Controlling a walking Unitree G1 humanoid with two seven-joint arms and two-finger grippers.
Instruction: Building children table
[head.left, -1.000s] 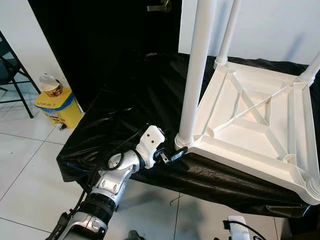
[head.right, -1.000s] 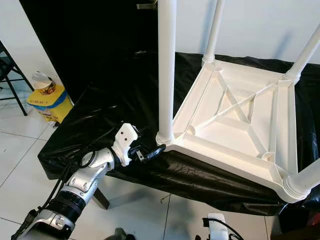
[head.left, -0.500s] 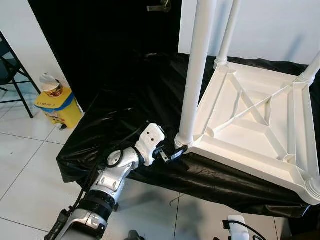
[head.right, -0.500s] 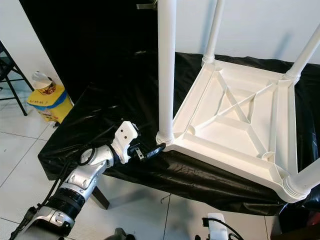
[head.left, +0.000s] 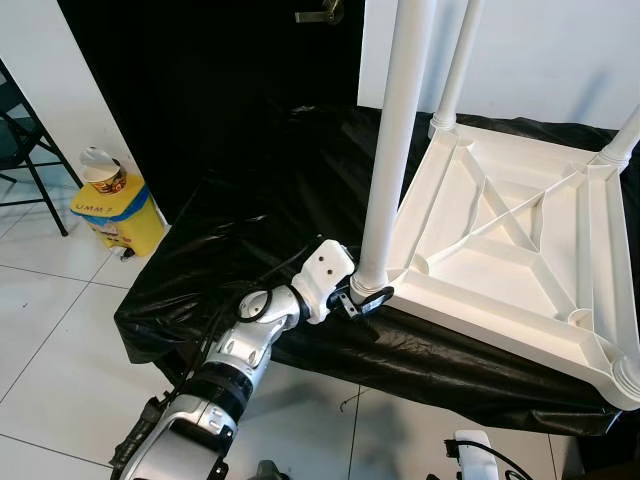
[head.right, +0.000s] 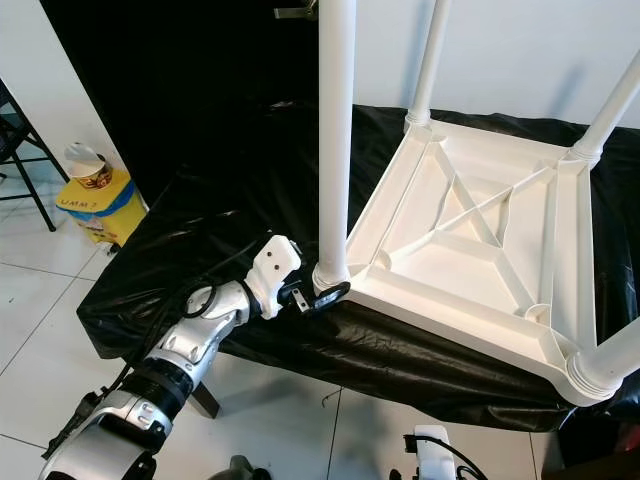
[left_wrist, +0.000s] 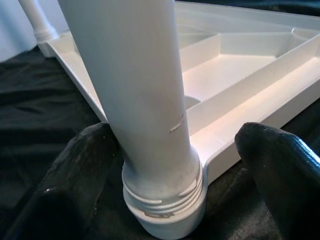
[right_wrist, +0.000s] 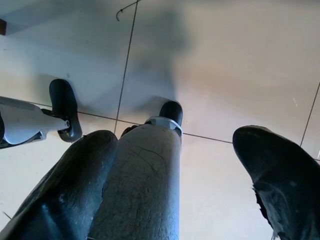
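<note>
Upturned white plastic children's table (head.left: 510, 250) lying top-down on a black plastic sheet (head.left: 250, 210) draped over a low bench, right of centre, four white tubular legs pointing up. Near-left leg, a tall white plastic tube (head.left: 395, 140), seated in the near-left corner socket with its threaded collar (left_wrist: 165, 197) showing bare thread at the base. Left gripper (head.left: 365, 300) low at that collar, at the near edge of the sheet; two black fingers (left_wrist: 75, 175) spread wide to either side of the tube, one finger touching or just beside it, the other apart, so straddling and not clamped. Right gripper (right_wrist: 175, 180) hanging idle over pale floor tiles, fingers spread, nothing between them; a grey limb of the robot itself in the gap behind. Yellow bin with a blue liner (head.left: 115, 210) on the floor far left, well apart from the work. Step in hand, as judged: seating or tightening the near-left leg in its socket. Next move likely calls for closing the fingers on the collar and turning without tipping the leg; thread still exposed suggests not fully home. Fourth corner's socket at the near right also holds a leg.
</note>
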